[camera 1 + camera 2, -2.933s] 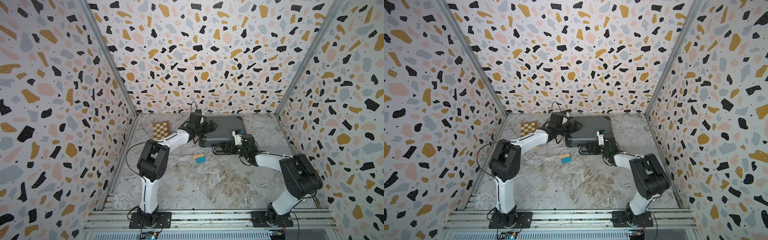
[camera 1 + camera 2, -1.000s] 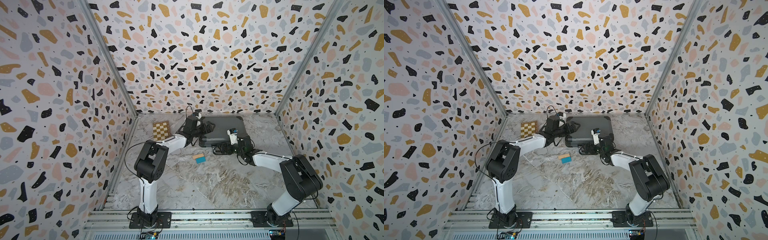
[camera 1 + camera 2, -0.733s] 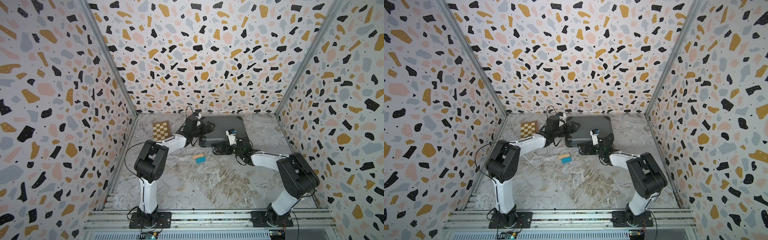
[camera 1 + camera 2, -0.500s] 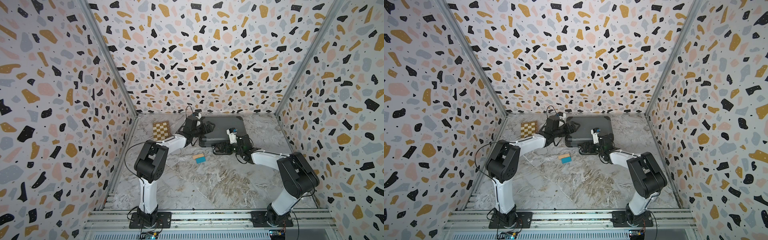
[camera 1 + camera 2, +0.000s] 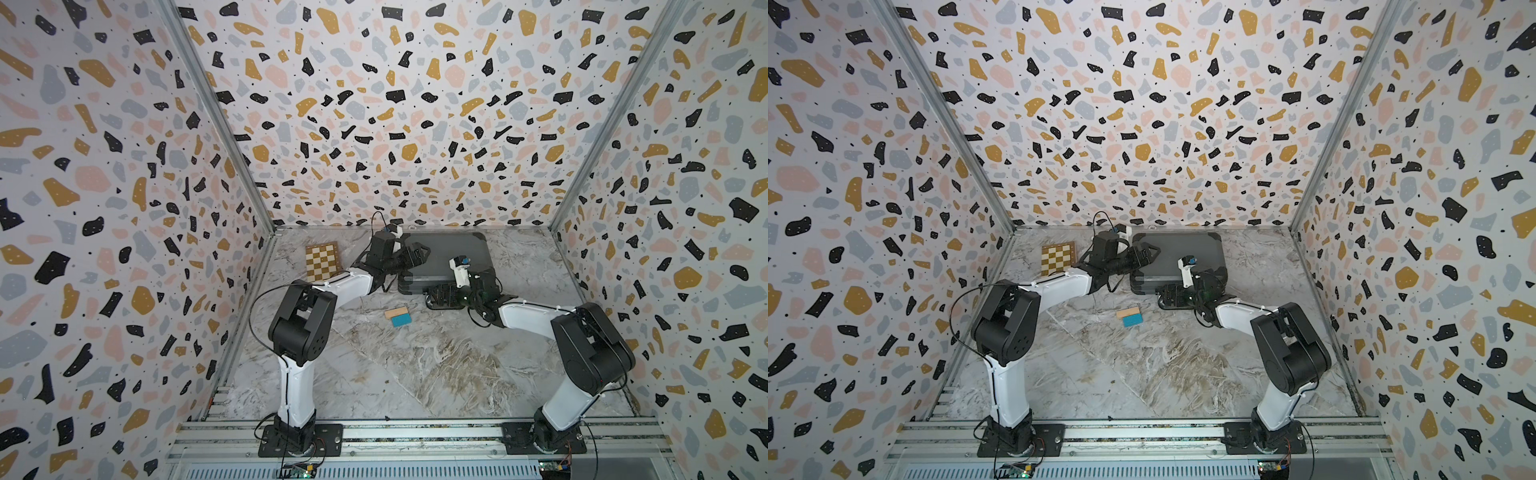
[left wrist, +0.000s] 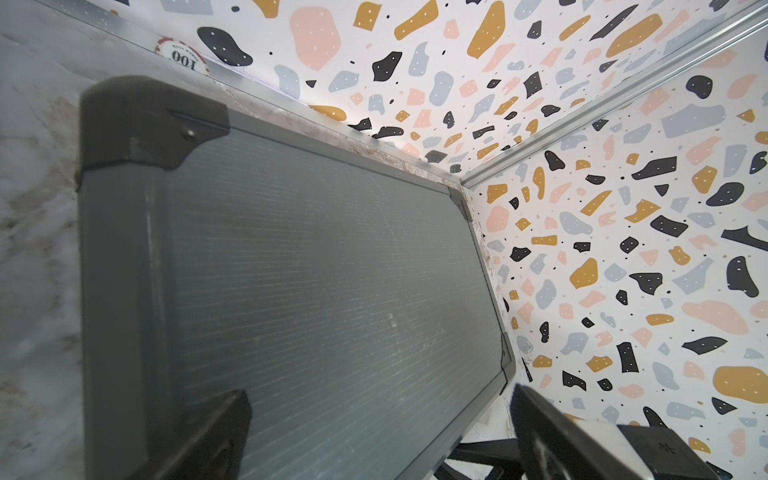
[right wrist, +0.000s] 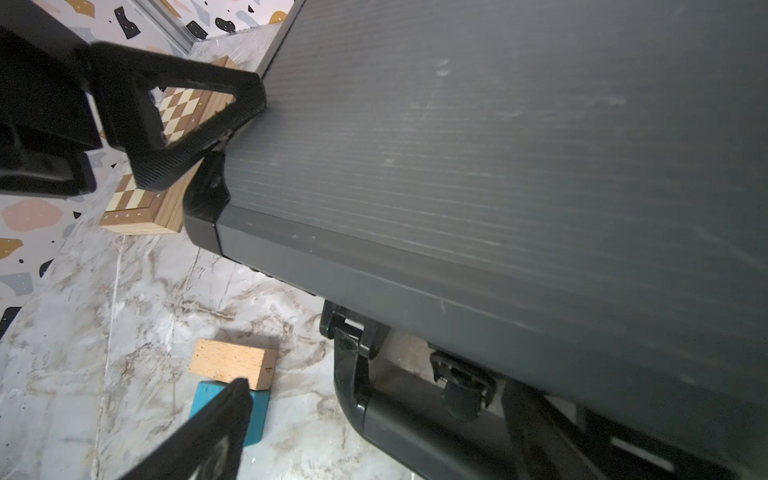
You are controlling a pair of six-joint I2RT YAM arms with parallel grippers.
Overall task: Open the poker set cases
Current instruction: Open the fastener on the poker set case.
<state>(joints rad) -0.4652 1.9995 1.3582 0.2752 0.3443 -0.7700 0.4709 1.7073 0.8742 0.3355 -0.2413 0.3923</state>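
The poker set case (image 5: pixel 451 253) (image 5: pixel 1183 253) is a dark grey briefcase with black corner guards. It lies flat at the back of the table with its lid down. My left gripper (image 5: pixel 417 257) (image 5: pixel 1149 254) is open at the case's left edge. In the left wrist view its fingertips (image 6: pixel 220 432) frame the ribbed lid (image 6: pixel 316 266), and the left gripper (image 6: pixel 374 436) holds nothing. My right gripper (image 5: pixel 441 297) (image 5: pixel 1173 297) is open and low at the case's front edge. The black handle (image 7: pixel 365 399) lies between the jaws of the right gripper (image 7: pixel 374 432), untouched.
A wooden checkered chessboard box (image 5: pixel 323 262) (image 5: pixel 1059 257) (image 7: pixel 141 199) lies left of the case. A wooden block (image 5: pixel 395 311) (image 7: pixel 230 368) and a blue block (image 5: pixel 402 320) (image 7: pixel 257 411) sit in front of the case. A poker chip (image 6: pixel 183 56) leans at the back wall.
My right gripper has edged a little left along the case's front, by the handle. The left gripper has stayed at the left edge. The lid has stayed down.
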